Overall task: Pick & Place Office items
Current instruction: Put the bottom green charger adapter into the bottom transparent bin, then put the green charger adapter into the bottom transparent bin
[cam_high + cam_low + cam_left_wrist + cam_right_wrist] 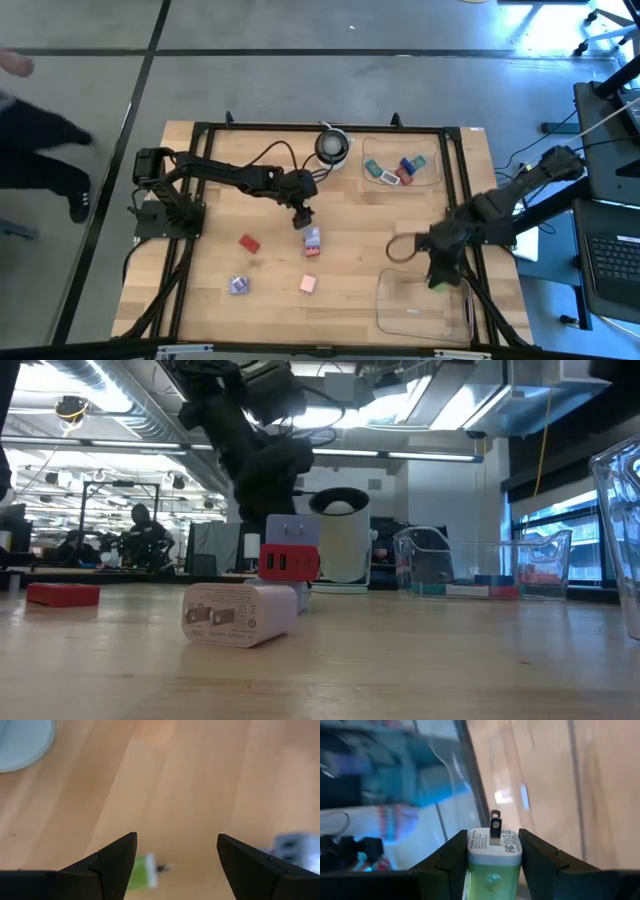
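The office items are small blocky plug pieces. My left gripper (303, 217) (175, 837) hangs open over the table's middle. A green piece (143, 870) lies on the wood below its fingers, and a lilac piece (312, 238) (296, 845) with a red one (311, 251) lies just beside it. Red (248, 242), lilac (238, 285) and pink (309, 284) pieces lie flat toward the near left. Several more pieces sit in the far clear tray (432, 178). My right gripper (437, 278) (494, 834) is shut on a green-and-white piece at the near clear tray (400, 318). My right gripper pinches the green-and-white piece (493, 865) between its two fingers, one on each side of its body. The white end with the metal prong (494, 826) sticks out past the fingertips. It hangs by the near tray's far right corner.
A round white-and-black object (333, 147) stands at the far edge beside the far tray. A black frame (455, 180) runs around the work area. In the low view a pale pronged piece (240, 614) lies nearest the camera. A person's legs (40, 150) show on the floor at left.
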